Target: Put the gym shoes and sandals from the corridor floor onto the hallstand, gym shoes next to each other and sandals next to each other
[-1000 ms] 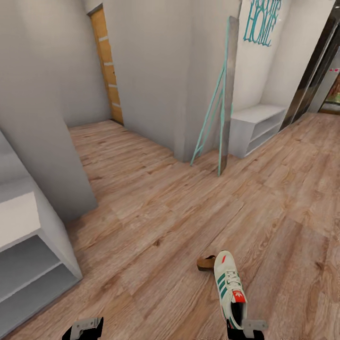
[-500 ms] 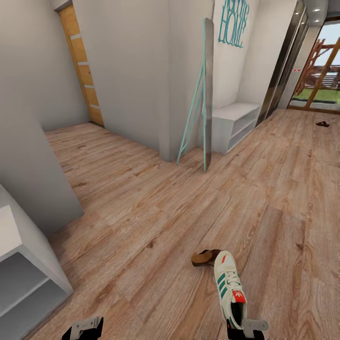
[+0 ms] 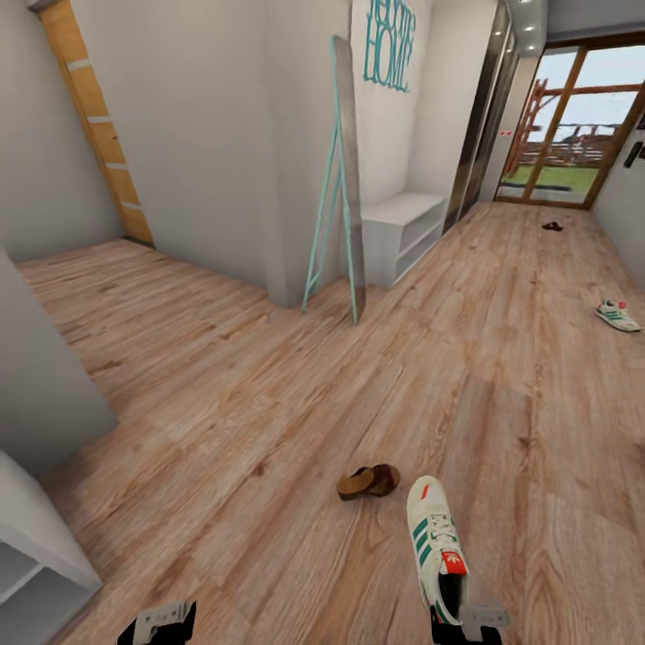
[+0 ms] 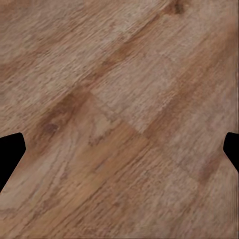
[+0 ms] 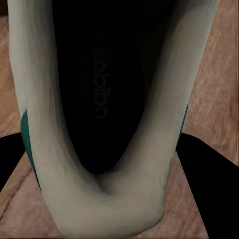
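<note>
Sneaker (image 3: 436,548) heel sits pinched in the right gripper (image 3: 466,623); left fingers (image 4: 11,154) hang spread, apparently empty. Carry it level toward the hallstand (image 3: 401,233).

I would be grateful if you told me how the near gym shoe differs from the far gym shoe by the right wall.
The near gym shoe is held at its heel end in the right gripper; the far gym shoe lies free on the corridor floor. The near one points away from the robot; the far one lies askew. The near one has a brown sandal beside it. Both are white with green stripes.
</note>
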You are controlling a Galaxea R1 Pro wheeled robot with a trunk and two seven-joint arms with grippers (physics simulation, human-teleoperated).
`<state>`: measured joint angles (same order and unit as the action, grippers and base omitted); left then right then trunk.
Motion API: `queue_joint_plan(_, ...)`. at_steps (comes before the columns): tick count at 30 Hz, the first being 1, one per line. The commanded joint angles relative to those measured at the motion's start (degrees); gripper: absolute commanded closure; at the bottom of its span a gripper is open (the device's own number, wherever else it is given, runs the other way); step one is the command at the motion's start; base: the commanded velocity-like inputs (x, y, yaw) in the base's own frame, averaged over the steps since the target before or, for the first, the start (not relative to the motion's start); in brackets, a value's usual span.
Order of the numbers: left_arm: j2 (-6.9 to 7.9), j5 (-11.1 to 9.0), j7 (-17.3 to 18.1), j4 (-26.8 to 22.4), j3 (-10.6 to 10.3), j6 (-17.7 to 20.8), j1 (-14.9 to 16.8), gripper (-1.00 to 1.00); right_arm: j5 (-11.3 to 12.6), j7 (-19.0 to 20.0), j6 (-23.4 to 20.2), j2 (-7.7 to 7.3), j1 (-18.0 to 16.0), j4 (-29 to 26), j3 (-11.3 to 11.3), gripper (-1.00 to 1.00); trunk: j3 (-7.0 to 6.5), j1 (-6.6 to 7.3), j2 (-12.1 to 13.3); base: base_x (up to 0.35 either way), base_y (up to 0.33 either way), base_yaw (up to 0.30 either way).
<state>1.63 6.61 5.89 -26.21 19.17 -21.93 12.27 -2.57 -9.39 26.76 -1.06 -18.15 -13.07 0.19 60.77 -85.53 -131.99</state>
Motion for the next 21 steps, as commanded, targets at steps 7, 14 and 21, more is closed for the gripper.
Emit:
queue_joint_plan(7,-0.04,0.6,0.35,0.02,0.44,-0.21,0.03,-1.0,-0.24,-0.27,0.13,0.08,-0.05,-0.06,-0.05,1.0,0.04,0.01,-0.02,0.0,0.0,-0.265)
queue_joint_plan(14,-0.04,0.6,0.35,0.02,0.47,-0.21,0.03,-1.0,-0.25,-0.28,0.13,0.09,-0.05,-0.03,-0.02,1.0,0.06,0.01,-0.02,0.0,0.0,-0.265)
queue_joint_plan(21,-0.04,0.6,0.35,0.02,0.48,-0.21,0.03,-1.0,-0.3,-0.28,0.13,0.08,-0.05,-0.02,-0.01,1.0,0.24,0.01,-0.02,0.0,0.0,-0.263)
